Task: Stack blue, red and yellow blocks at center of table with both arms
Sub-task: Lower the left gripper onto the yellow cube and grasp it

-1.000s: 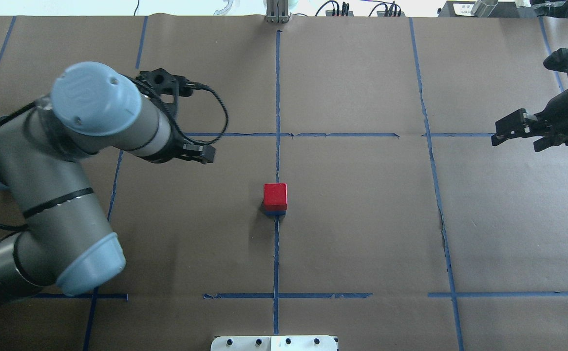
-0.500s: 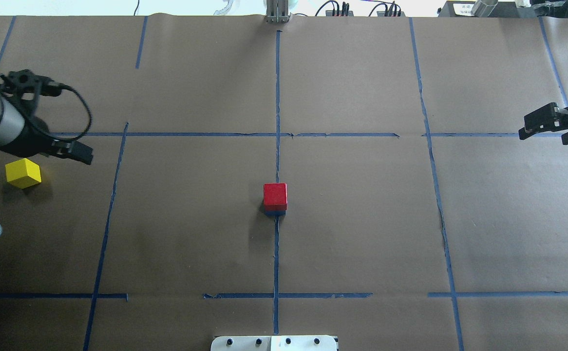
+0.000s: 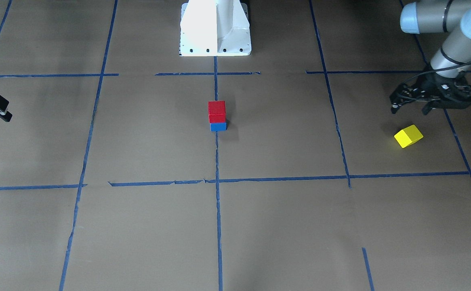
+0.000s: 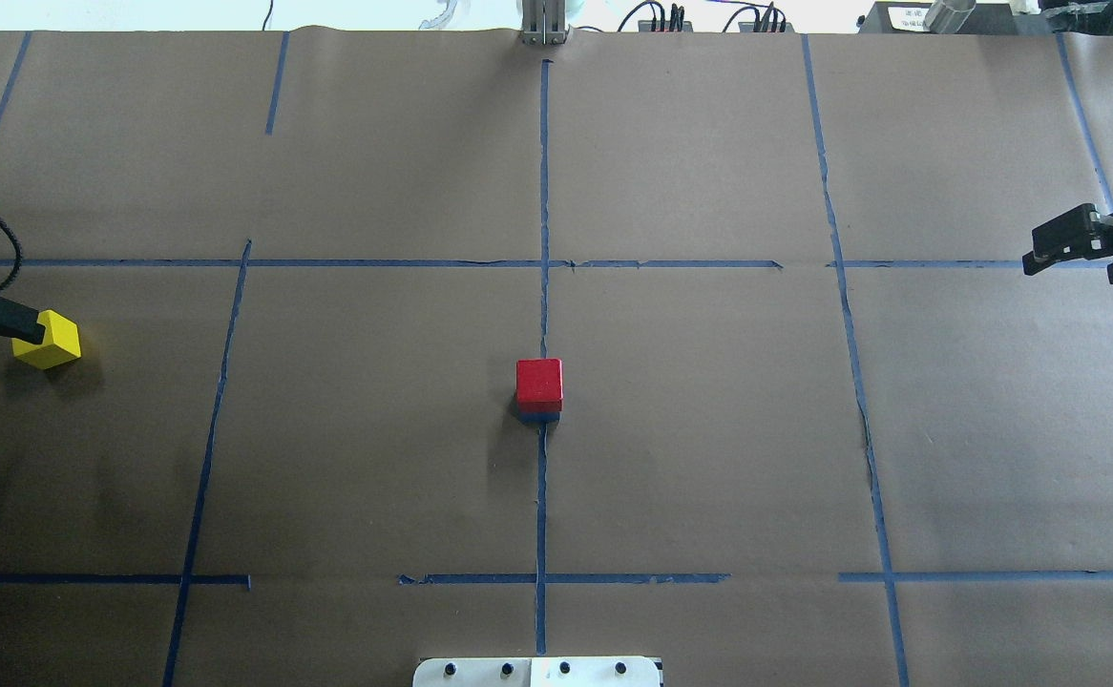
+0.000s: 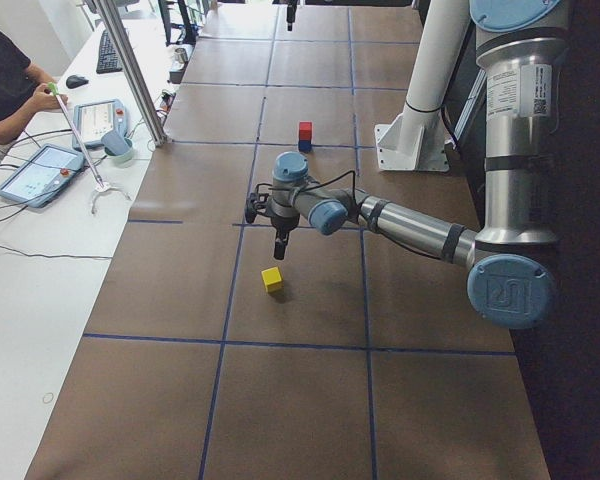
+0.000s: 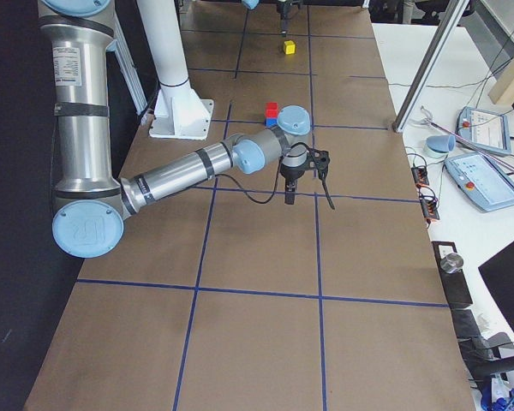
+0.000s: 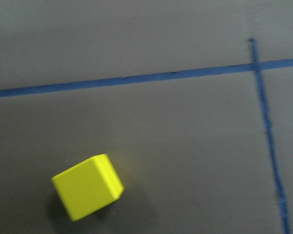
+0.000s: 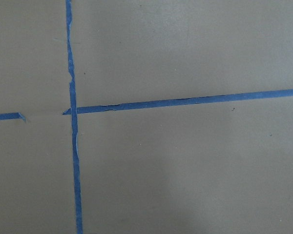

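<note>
A red block sits on a blue block at the table's center; the pair also shows in the front view, red on blue. A yellow block lies alone at the far left, also seen from the front and in the left wrist view. My left gripper is open and empty, moving just beside and above the yellow block. My right gripper is open and empty at the table's far right edge.
The white robot base stands at the near middle edge. Blue tape lines grid the brown paper. A white side table with tablets and a seated operator lies beyond the far edge.
My left arm has swung from near the center out to the far left, uncovering the yellow block and still moving beside it. My right gripper has drawn back toward the right edge.
</note>
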